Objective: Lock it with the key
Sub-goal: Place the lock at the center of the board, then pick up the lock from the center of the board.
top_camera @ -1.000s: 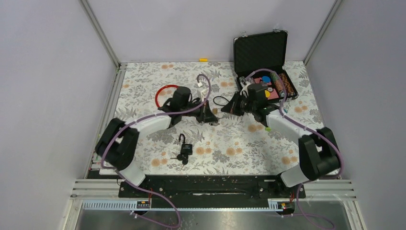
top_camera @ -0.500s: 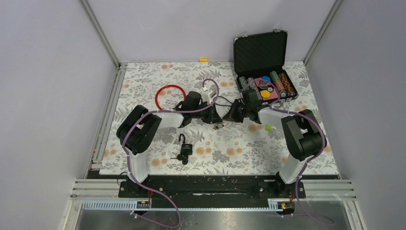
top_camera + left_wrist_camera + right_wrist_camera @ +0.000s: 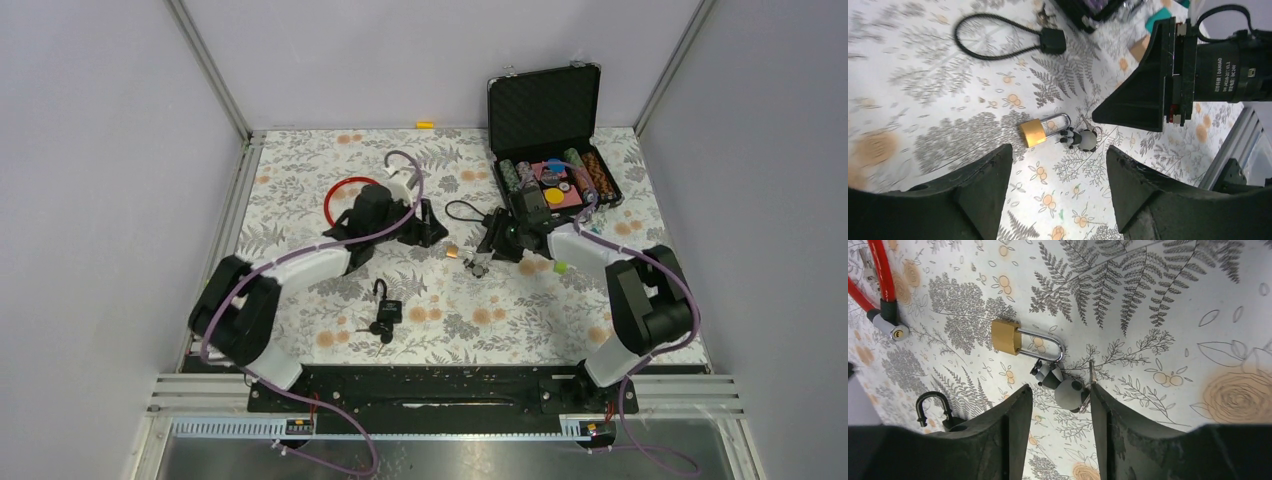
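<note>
A small brass padlock (image 3: 452,252) lies flat on the floral mat, its steel shackle (image 3: 1048,342) seated in the body. Its key (image 3: 1091,372) hangs on a ring with a grey panda charm (image 3: 1068,392) just beside the shackle, outside the lock. My left gripper (image 3: 1058,155) is open, hovering short of the padlock (image 3: 1034,133) with nothing between its fingers. My right gripper (image 3: 1060,388) is also open, with its fingertips either side of the charm and not pressing on it. In the top view the left gripper (image 3: 425,225) is left of the lock and the right gripper (image 3: 490,242) right of it.
A black padlock with keys (image 3: 385,312) lies nearer the bases. A red cable lock (image 3: 350,195) sits behind the left arm, and a black cable lock (image 3: 462,212) lies between the grippers. An open poker chip case (image 3: 550,100) stands at the back right. A green cube (image 3: 561,267) lies under the right arm.
Both grippers have gone from shut to open, and the brass padlock and keychain now lie on the mat. The left gripper has drawn back to the left.
</note>
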`<state>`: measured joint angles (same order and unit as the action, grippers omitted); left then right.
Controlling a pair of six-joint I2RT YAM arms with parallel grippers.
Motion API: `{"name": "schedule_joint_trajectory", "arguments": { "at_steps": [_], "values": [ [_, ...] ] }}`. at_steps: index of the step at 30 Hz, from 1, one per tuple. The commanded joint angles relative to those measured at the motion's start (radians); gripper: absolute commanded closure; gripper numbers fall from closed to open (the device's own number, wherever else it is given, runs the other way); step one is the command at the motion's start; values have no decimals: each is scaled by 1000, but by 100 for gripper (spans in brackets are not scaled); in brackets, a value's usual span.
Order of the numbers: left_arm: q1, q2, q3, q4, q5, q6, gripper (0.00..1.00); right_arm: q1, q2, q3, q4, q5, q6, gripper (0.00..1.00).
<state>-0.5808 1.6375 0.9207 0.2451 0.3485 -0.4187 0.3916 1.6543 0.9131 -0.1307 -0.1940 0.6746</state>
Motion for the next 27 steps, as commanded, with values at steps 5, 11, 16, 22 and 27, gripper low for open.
{"name": "schedule_joint_trajectory", "arguments": {
  "at_steps": [5,11,16,22,27],
  "values": [
    [43,-404,-161,-87,-317,28,24,194,-92,95,-69,141,-168,42],
    [42,-725,-198,-277,-589,60,1,427,69,290,-129,129,-221,36],
    [42,-943,-178,-409,-806,78,1,546,212,508,-279,274,-122,30],
    [41,-1045,-124,-537,-998,49,1,635,402,731,-425,355,-27,32],
    [42,-1037,-59,-662,-1043,-1,1,684,516,867,-529,398,27,37]
  ]
}}
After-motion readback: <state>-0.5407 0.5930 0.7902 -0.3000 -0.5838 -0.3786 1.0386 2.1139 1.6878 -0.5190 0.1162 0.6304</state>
